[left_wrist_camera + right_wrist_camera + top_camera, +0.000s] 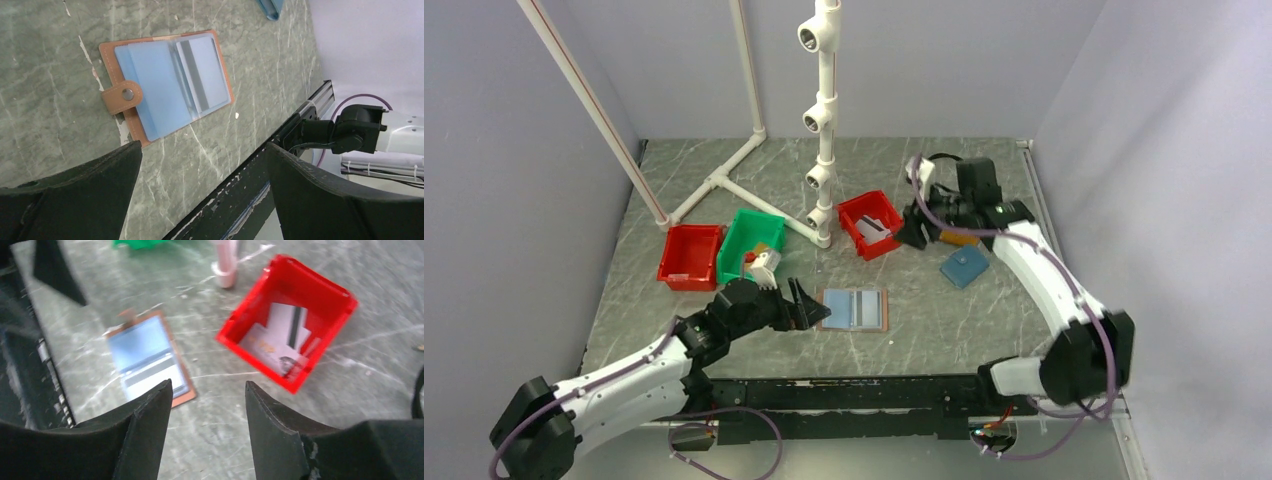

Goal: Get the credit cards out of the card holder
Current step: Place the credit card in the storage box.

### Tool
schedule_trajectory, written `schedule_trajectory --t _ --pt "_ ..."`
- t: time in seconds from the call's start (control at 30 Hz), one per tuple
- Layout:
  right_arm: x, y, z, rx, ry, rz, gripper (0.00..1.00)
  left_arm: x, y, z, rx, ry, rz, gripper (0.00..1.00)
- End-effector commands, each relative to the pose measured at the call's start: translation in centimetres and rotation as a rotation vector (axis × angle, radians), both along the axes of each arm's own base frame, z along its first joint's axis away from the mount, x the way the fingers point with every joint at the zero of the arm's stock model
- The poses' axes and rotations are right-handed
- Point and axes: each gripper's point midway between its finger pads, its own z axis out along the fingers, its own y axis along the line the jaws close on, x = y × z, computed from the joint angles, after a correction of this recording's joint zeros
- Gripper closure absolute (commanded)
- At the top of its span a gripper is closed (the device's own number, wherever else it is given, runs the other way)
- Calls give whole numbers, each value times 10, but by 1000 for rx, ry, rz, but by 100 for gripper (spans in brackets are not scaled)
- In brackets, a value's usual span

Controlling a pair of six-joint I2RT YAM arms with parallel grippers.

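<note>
Pinkish-tan leather card holder (854, 309) lies spread flat on the table (984, 330), blue pockets up for access, the left gripper (807, 304) wide apart beside it, the right gripper (209, 387) parted, empty, above the red bin (255, 360) holding credit cards (285, 325).

No legible text, label, brand, number or sign is found in any view. In the upper right of the right wrist view, the credit cards (280, 327) lying in the red bin (250, 300) bear an orange mark and a small dark round mark, both too blurred to read. Any print on the card holder (165, 85), centre of the left wrist view, cannot be made out.
</note>
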Motion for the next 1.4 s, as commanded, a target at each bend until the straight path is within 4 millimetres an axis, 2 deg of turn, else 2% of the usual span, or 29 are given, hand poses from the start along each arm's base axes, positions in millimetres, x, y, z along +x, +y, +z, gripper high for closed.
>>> schedule_trajectory --t 0.0,0.1,0.3,0.47,0.7,0.93,1.17,1.27,1.37 --pt "-54 12 17 105 -239 281 38 7 -19 29 -62 -37 -48 2" --pt "-87 11 2 106 -265 411 35 9 -26 28 -53 -13 -63 2" --pt "-121 2 -48 84 -188 487 34 16 -36 26 -24 48 -50 8" --pt "-120 0 -57 64 -166 474 34 25 -44 13 91 105 -15 10" --pt "-115 3 -68 83 -58 427 36 24 -61 -2 227 131 -56 18" --pt "-117 13 -79 138 93 393 39 25 -74 -9 235 98 -90 23" --pt "-113 18 -95 72 134 381 42 28 -81 -10 160 68 -78 26" --pt "-112 20 -96 82 176 360 45 28 -83 -11 136 68 -79 29" --pt "-117 28 -91 146 282 350 53 28 -87 -16 123 80 -80 31"
